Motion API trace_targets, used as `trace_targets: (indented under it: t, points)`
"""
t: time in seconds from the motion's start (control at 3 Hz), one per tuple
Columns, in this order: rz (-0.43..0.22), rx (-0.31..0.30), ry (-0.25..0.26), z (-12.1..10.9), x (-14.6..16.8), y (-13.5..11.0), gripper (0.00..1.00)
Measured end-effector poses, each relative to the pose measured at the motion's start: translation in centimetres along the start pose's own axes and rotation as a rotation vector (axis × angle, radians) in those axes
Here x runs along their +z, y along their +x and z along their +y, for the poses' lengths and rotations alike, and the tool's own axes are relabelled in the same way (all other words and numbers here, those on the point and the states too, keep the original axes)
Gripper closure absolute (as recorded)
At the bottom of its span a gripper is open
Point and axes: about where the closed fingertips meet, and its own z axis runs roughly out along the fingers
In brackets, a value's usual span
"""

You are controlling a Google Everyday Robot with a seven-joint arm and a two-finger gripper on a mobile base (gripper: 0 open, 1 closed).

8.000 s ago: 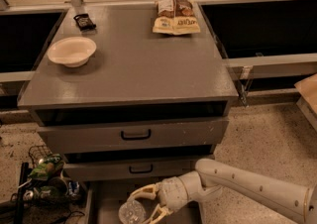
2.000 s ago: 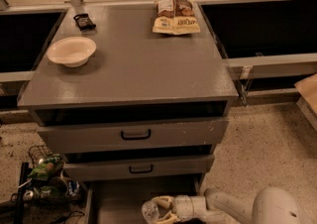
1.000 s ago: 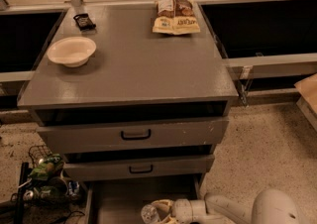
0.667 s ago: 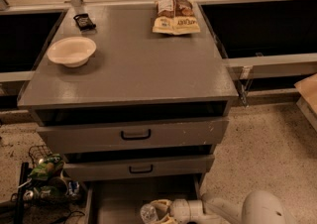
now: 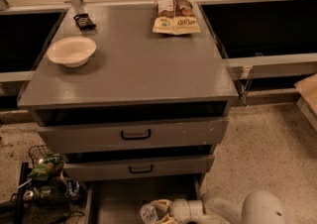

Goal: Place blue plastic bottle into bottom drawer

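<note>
Bottle [image 5: 148, 213], gripper [image 5: 158, 211] inside bottom drawer [image 5: 116, 201]

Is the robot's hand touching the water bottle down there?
Touching. In the camera view the gripper, down in the open bottom drawer, has its fingers wrapped around the blue plastic bottle.

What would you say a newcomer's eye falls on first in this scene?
At the bottom edge, the gripper holds the blue plastic bottle inside the open bottom drawer. On the cabinet top, a pale bowl sits left and a snack bag at the back.
</note>
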Motion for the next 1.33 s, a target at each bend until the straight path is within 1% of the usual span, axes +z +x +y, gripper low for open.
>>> trace_targets:
  t: [1.0,1.33]
  points:
    - [0.0,0.0,0.0,0.0,0.01,0.0,0.14]
    - [0.0,0.0,-0.001,0.01,0.04,0.01,0.0]
